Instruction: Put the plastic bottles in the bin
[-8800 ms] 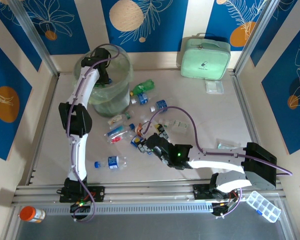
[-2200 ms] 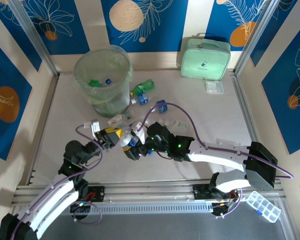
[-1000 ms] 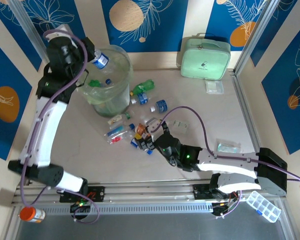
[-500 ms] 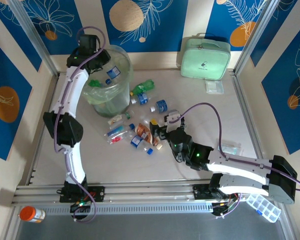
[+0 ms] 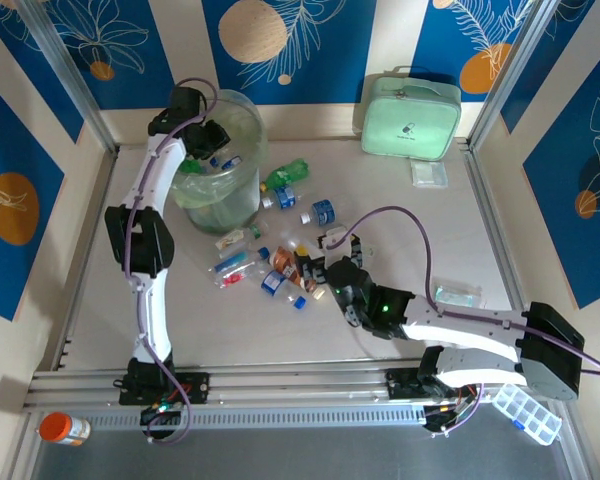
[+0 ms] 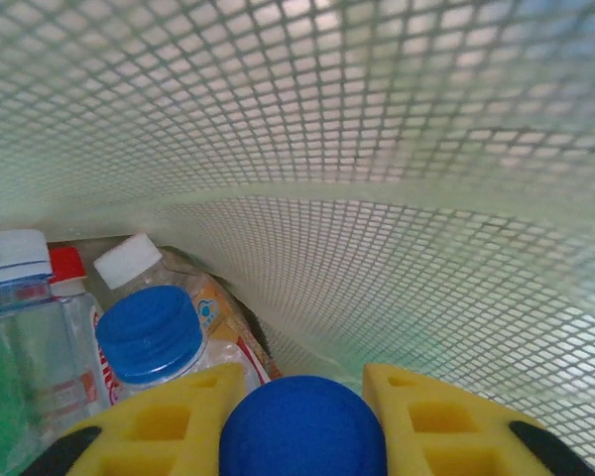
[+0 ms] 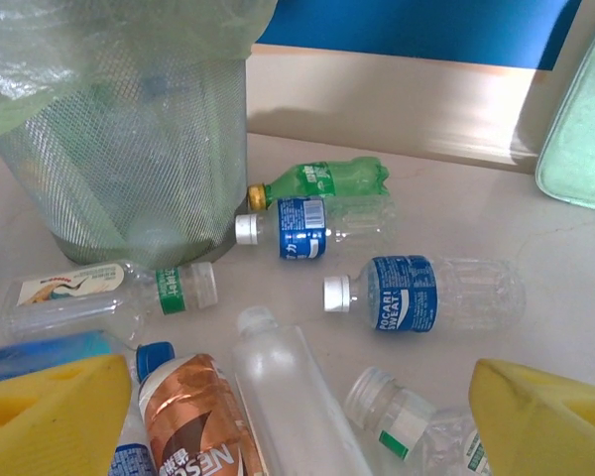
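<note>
Left gripper [image 6: 302,382] sits inside the bin [image 5: 230,203], 11 o'clock on the table [image 5: 410,220]. One blue-capped bottle [image 6: 302,441] is between its fingers; we can't tell if it's clamped. Four more bottle caps [image 6: 149,332] at its 9 o'clock. Right gripper [image 7: 297,416] is spread wide and empty over the plastic bottles [image 7: 416,293]; we count at least seven loose mid-table.

Plastic bottles [image 7: 431,293] strewn on the table [image 7: 565,283] beside the bin [image 7: 129,159]
</note>
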